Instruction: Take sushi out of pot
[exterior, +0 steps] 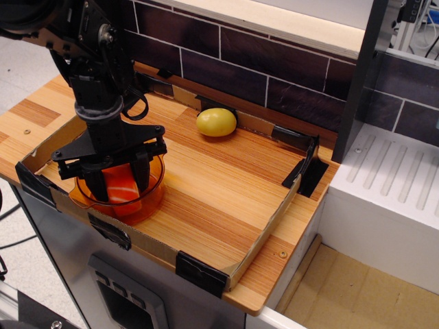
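The see-through orange pot (153, 194) stands at the front left corner of the wooden tray. The sushi (123, 192), orange top with a pale stripe, sits inside it. My gripper (119, 181) reaches down into the pot from above. Its two black fingers (142, 174) stand on either side of the sushi and press against it. The sushi is still within the pot's rim. The lower parts of the fingers and of the sushi show through the pot wall.
A yellow lemon (216, 122) lies at the back of the tray by the dark tiled wall. A low cardboard wall with black corner clips (201, 272) rims the wooden board. A white ribbed drainer (398, 171) stands to the right, beyond a black post.
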Tool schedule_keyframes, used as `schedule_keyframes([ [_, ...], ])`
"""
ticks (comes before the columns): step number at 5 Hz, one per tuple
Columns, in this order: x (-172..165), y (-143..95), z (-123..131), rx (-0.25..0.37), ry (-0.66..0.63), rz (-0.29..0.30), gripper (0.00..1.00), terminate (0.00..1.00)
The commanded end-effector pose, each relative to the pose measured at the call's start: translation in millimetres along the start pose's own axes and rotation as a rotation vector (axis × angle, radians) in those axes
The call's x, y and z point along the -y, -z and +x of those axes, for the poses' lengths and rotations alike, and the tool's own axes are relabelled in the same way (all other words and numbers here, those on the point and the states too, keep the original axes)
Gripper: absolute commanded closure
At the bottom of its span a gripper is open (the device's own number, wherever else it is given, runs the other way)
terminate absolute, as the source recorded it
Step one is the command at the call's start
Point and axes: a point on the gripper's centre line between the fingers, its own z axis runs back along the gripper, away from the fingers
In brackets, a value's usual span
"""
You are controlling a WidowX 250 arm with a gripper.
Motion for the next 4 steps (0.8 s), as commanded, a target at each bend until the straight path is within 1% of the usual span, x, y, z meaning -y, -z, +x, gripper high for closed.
schedule_keyframes([
  [1,1,-51,8,0.061,0.011,-0.109,1.00,0.00],
  [2,7,-85,11,0.088,-0.021,-0.165,1.00,0.00],
  [3,38,-95,12,0.007,0.043,-0.158,1.00,0.00],
  [4,74,-78,13,0.023,0.128,-0.144,1.00,0.00],
])
